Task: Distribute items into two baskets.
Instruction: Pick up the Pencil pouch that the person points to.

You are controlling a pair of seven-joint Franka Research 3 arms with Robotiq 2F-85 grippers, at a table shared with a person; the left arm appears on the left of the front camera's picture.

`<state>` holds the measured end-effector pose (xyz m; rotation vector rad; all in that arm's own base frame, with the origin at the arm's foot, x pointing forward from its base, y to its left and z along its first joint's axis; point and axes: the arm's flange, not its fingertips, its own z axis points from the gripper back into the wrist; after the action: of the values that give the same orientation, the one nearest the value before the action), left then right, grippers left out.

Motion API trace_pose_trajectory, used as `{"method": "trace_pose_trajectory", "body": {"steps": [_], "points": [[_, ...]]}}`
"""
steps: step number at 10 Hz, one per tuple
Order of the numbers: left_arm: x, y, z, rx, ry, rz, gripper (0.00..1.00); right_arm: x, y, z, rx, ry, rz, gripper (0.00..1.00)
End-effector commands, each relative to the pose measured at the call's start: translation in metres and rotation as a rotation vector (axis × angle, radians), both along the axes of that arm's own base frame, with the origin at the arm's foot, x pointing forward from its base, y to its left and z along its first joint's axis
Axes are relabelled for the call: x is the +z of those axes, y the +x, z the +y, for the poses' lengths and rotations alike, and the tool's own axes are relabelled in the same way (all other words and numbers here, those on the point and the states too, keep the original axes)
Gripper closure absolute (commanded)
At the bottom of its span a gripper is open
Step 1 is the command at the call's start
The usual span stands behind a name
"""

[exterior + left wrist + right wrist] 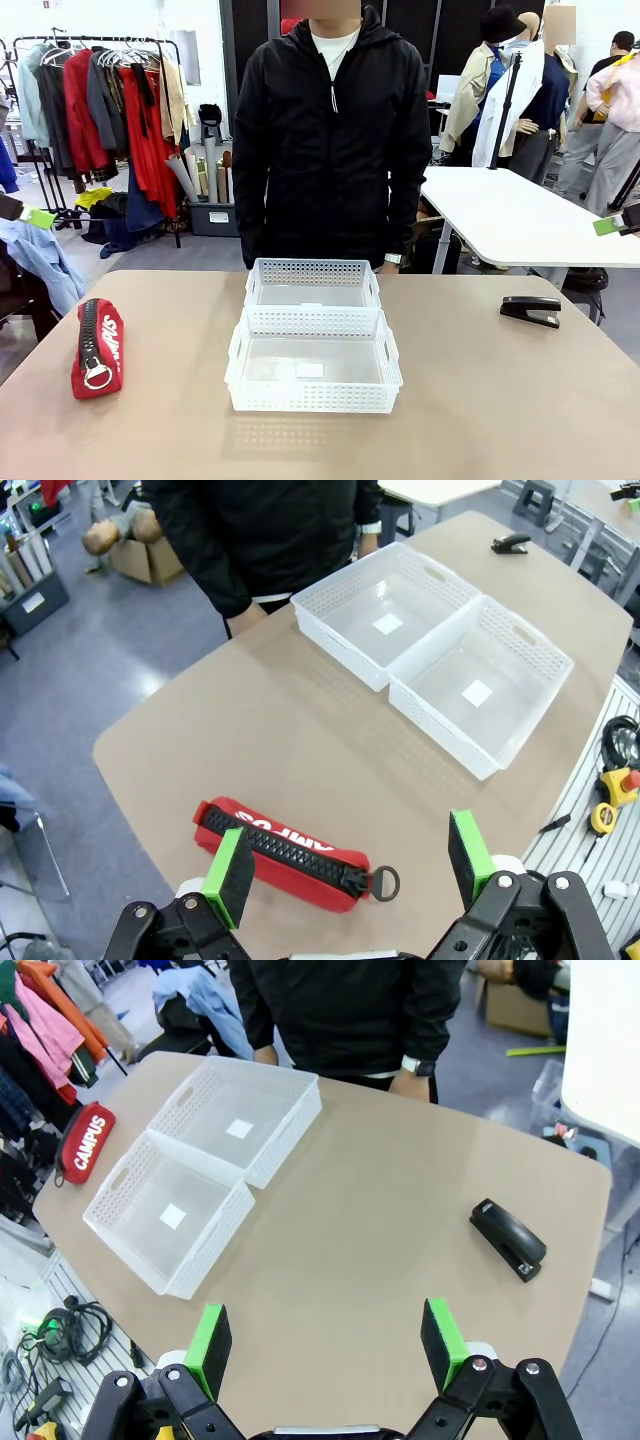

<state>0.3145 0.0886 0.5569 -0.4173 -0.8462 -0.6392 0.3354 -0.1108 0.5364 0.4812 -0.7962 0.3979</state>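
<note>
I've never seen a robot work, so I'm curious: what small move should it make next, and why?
Probably lower the left gripper onto the red fabric zip pouch, which lies well below and to the side of its open jaws. Both white perforated plastic baskets stand empty, and the small black stapler lies outside them too.

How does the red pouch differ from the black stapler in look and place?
The red pouch is fabric with a zipper; the black stapler is smaller. The pouch lies left of the baskets, the stapler right of them. Both rest on the table, outside the baskets.
</note>
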Motion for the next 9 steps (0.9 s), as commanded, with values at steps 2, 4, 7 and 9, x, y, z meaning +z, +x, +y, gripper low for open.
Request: {"method": "trace_pose_trajectory", "body": {"steps": [2,4,7,9], "points": [[-0.0046,-0.008,-0.0049,-0.027,0.006,-0.016,0.0,0.0026,-0.002,-0.0007,0.025,0.019,-0.043,0.0],[-0.0026,-0.0102,-0.004,-0.029,0.009,-0.014,0.0,0.0051,-0.0034,-0.0009,0.016,0.013,-0.038,0.0],[-0.0011,-0.0119,-0.0009,-0.03,0.019,0.024,0.0,0.0071,-0.0022,-0.0005,-0.003,0.006,-0.016,0.0],[0.0017,-0.0157,0.002,-0.021,0.024,0.031,0.0,0.0089,-0.0036,-0.0021,-0.005,0.0,-0.011,0.0]]}}
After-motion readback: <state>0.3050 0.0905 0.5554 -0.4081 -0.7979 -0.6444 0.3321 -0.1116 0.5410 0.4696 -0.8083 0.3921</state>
